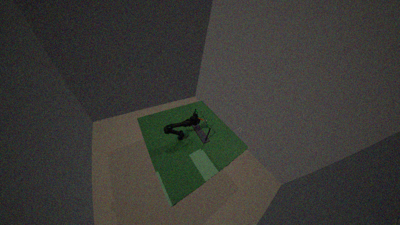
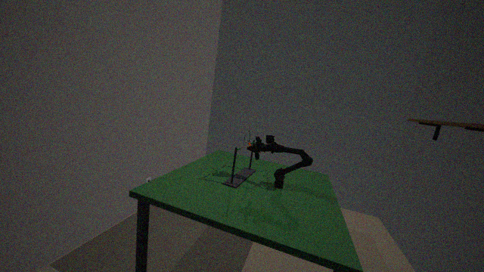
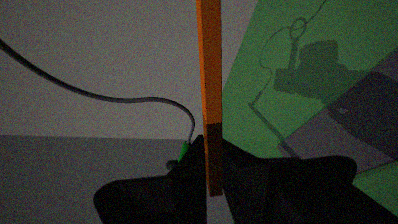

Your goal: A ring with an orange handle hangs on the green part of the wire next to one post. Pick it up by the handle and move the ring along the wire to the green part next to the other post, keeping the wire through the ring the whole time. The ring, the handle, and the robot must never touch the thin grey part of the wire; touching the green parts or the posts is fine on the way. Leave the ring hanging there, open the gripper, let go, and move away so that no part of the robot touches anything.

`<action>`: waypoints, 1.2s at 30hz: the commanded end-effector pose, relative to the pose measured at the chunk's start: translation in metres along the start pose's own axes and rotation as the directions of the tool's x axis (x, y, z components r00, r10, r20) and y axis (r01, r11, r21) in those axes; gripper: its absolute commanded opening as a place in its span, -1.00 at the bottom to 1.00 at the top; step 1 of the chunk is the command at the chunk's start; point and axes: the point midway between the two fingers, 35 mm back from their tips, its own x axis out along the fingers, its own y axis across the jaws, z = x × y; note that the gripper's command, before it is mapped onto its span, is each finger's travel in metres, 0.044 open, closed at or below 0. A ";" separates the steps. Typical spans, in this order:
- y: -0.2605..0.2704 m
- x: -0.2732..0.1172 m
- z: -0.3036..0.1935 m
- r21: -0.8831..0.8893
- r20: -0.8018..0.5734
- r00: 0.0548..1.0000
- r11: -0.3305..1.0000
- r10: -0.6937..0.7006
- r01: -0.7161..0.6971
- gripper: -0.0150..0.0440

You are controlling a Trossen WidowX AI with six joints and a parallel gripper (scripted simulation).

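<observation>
Between gripper (image 3: 215, 170) fingers, orange handle (image 3: 210, 65) (straight, slim)

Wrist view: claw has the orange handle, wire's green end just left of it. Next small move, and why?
Probably a short, slow slide toward the green end of the wire, keeping height. The claw is shut on the flat orange handle, and the thin grey curved wire runs down into that green part right beside the fingers, so little travel seems left. The ring itself is out of frame.

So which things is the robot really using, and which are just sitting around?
Using:
- hand, shut on the orange handle
- wire with its green end
- two posts on their base plate

Just around:
- green table
- pale green patch
- wall shelf
</observation>
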 end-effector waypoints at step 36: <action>0.067 -0.011 0.013 0.269 0.001 0.990 0.954 0.140 -0.135 -1.00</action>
